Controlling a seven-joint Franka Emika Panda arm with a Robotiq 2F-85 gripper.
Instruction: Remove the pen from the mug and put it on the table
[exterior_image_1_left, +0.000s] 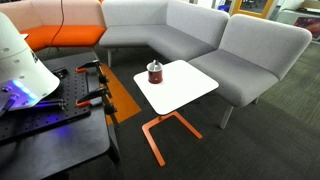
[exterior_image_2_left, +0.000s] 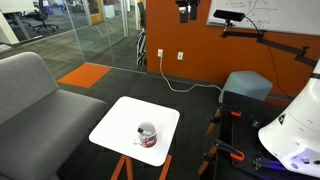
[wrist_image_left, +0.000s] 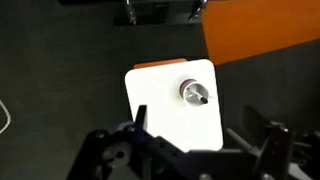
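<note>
The dark red-brown mug (exterior_image_1_left: 154, 72) stands upright on the white square table (exterior_image_1_left: 190, 90), near its left corner. It also shows in the other exterior view (exterior_image_2_left: 147, 135) and from above in the wrist view (wrist_image_left: 193, 92). The pen (wrist_image_left: 201, 99) stands in the mug, leaning on the rim; it is barely visible in the exterior views. My gripper (wrist_image_left: 195, 115) is open and empty, high above the table (wrist_image_left: 165, 105), with the mug beyond the fingertips. The white arm body (exterior_image_1_left: 20, 60) shows in the exterior views, and the gripper's fingers in the second one.
A grey sectional sofa (exterior_image_1_left: 200, 35) wraps behind the table, with an orange seat (exterior_image_1_left: 60, 38) beside it. The black workbench with orange clamps (exterior_image_1_left: 60, 110) holds the arm's base. The table's orange base (exterior_image_1_left: 165, 130) stands on dark carpet. An orange wall (exterior_image_2_left: 200, 40) is behind.
</note>
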